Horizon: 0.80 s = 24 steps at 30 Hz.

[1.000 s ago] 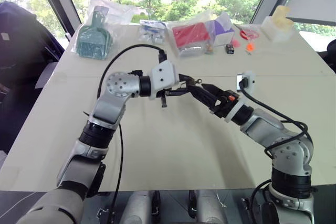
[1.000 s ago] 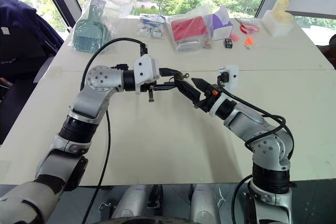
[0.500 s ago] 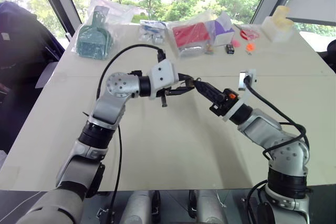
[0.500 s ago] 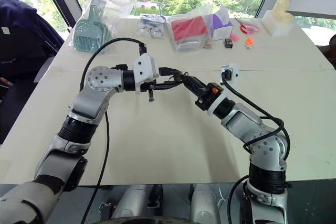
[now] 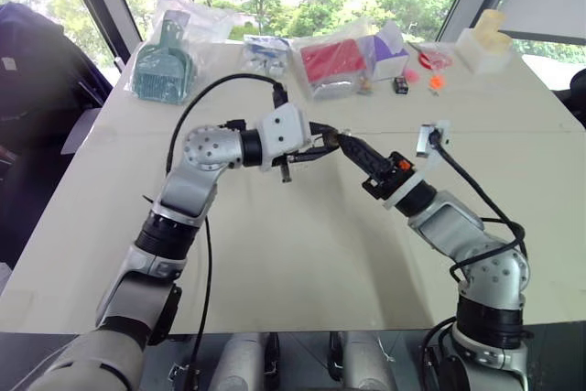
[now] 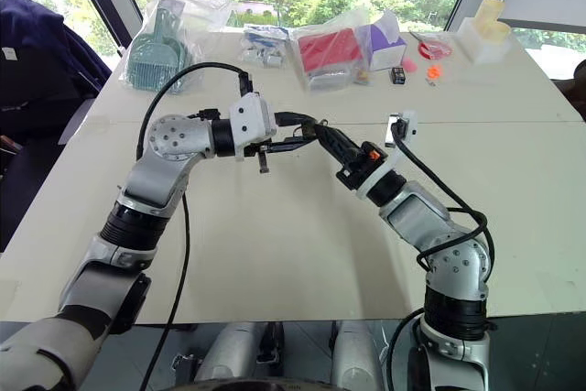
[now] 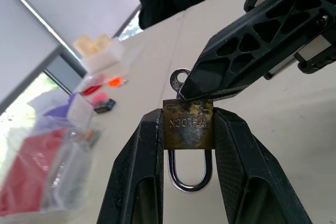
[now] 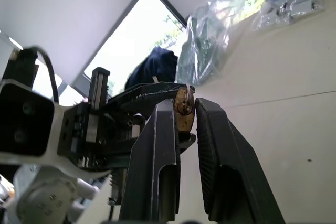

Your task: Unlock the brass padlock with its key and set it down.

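- Padlock position: the brass padlock (image 7: pixel 187 124) is held above the table (image 5: pixel 302 254), not resting on it, clamped across its flat body between the fingers of the left gripper (image 7: pixel 187 129).
- Its long axis runs along those fingers: the silvery shackle (image 7: pixel 188 170) points back toward the left wrist, the keyed end faces outward.
- The key (image 7: pixel 180 80) stands out of that outward end, its ring-shaped bow just past the body.
- The right gripper (image 8: pixel 185 109) comes in from the opposite side, jaws drawn together on the key's bow; the contact itself is partly hidden, so that grip is my best reading.
- Judgement: the turn must be a roll of the right wrist about the padlock's long axis, with the left holding firm.
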Tool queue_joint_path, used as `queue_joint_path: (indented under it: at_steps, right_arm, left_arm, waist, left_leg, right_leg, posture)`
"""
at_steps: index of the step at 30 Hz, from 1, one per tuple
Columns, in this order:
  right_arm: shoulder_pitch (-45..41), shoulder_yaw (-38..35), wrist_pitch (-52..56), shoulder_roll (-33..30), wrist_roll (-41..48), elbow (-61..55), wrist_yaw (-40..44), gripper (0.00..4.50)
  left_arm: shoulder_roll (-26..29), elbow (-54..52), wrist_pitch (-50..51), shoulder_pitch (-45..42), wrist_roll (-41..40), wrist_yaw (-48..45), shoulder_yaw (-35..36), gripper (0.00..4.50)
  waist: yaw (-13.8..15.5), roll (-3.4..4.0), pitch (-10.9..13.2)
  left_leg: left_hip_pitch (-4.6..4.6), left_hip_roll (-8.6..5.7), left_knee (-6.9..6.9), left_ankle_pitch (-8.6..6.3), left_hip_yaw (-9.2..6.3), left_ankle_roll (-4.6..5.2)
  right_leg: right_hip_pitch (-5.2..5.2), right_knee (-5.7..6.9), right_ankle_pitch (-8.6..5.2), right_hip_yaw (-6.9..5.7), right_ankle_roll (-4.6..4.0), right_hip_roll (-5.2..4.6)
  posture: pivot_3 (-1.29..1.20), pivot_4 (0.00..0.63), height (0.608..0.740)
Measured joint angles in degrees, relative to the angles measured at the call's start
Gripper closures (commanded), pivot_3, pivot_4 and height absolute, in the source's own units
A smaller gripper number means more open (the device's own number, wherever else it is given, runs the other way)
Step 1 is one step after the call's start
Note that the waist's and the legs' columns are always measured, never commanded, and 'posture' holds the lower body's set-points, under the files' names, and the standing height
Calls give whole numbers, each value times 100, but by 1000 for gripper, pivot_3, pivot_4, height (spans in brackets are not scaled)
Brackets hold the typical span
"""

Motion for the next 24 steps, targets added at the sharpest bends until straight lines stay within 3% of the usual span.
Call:
queue_joint_path:
  at_steps: [8,14,24]
  right_arm:
    - [-16,8,-256,499,501,28,-710,4460]
    - [-194,-22,-739,985,732,115,-1438,4460]
    - [-160,55,-959,952,819,116,-1780,4460]
  left_arm:
    - [-19,103,-1110,176,665,702,-74,3745]
    - [-79,481,-2269,193,1620,1637,-247,3745]
    - [-20,962,-2969,40,2054,2015,-396,3745]
  waist:
    - [2,1,0]
    - [0,4,0]
    - [-5,4,0]
  left_leg:
    - [0,0,-1,1,0,-2]
    - [0,0,-3,2,2,-3]
    - [0,1,-5,1,5,-2]
  right_leg:
    - [0,-1,0,0,0,0]
    - [-2,1,1,0,1,0]
    - [-3,1,1,0,1,0]
  posture:
    - [0,150,735]
    - [0,150,735]
    - [0,150,735]
